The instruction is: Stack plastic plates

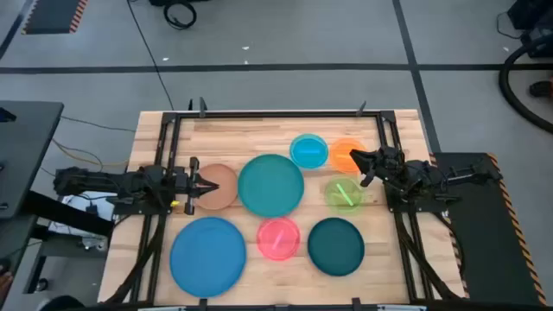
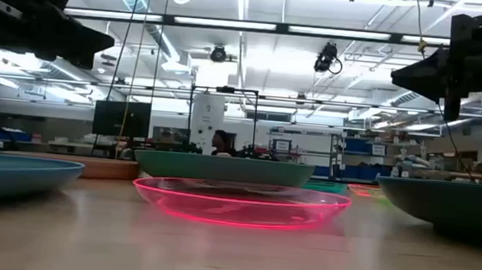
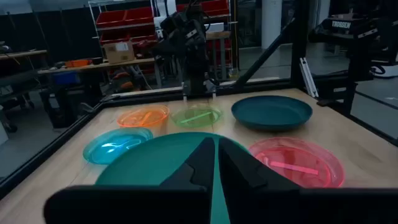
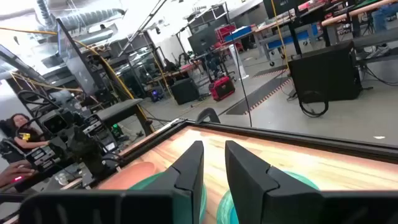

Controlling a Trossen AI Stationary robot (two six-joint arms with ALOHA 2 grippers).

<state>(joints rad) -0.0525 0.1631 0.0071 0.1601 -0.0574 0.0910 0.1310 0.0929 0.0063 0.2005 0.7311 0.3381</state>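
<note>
Eight plates lie flat and apart on the wooden table (image 1: pixel 233 130): large blue (image 1: pixel 207 250), large teal (image 1: pixel 270 184), dark teal (image 1: pixel 336 245), tan-brown (image 1: pixel 223 186), pink (image 1: pixel 278 238), cyan (image 1: pixel 308 150), orange (image 1: pixel 343 154) and translucent green (image 1: pixel 343 193). My left gripper (image 1: pixel 210 184) is shut and empty above the tan-brown plate, pointing at the teal plate (image 3: pixel 149 165). My right gripper (image 1: pixel 357 166) is slightly open and empty, above the orange plate. In the low view both arms hang well above the plates.
A dark metal frame (image 1: pixel 276 113) runs along the table's far edge and down both sides. The arm bases stand at the left (image 1: pixel 86 183) and right (image 1: pixel 458 177) edges. Bare wood shows along the far edge. A person (image 4: pixel 15 127) sits beyond the table.
</note>
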